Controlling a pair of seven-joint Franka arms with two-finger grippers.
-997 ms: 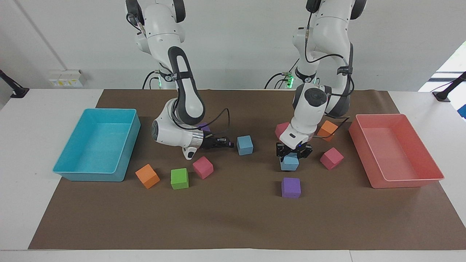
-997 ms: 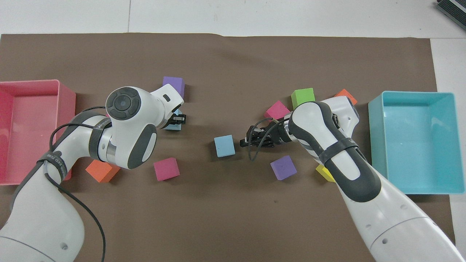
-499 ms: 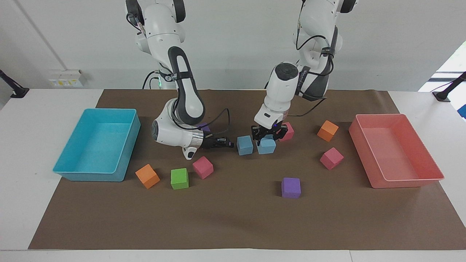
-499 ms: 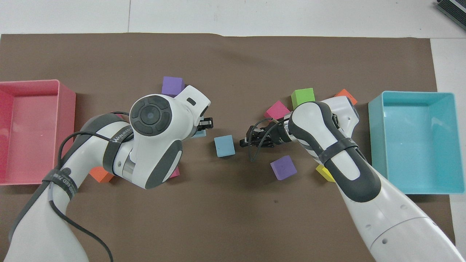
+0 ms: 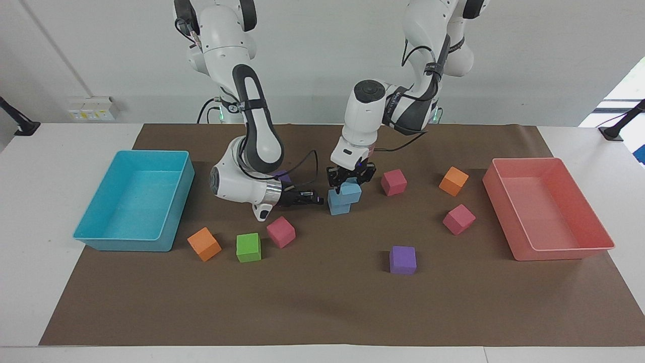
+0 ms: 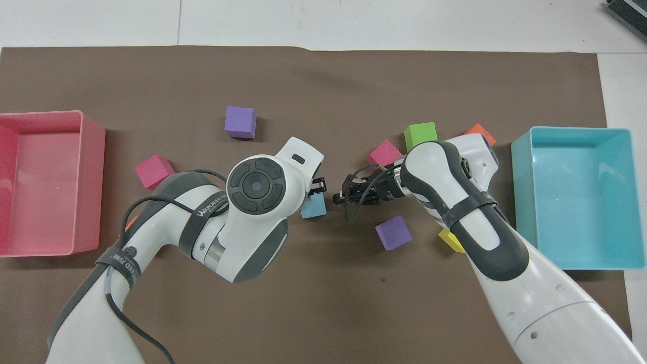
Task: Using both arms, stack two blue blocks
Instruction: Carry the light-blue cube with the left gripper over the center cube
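On the worktop (image 5: 322,312) two trays are seen, a cyan tray (image 5: 133,201) and a pink tray (image 5: 546,209), one at each end. Two blue blocks are counted mid-worktop: the upper blue block (image 5: 350,192) is gripped by the left gripper (image 5: 351,177) fingers, set over the lower blue block (image 5: 338,205). The right gripper (image 5: 308,197) is parked just beside that block, fingers pinched together on nothing. Also counted: three pink cubes, two orange cubes, two purple cubes, one green cube (image 5: 248,247), one yellow cube (image 6: 451,240).
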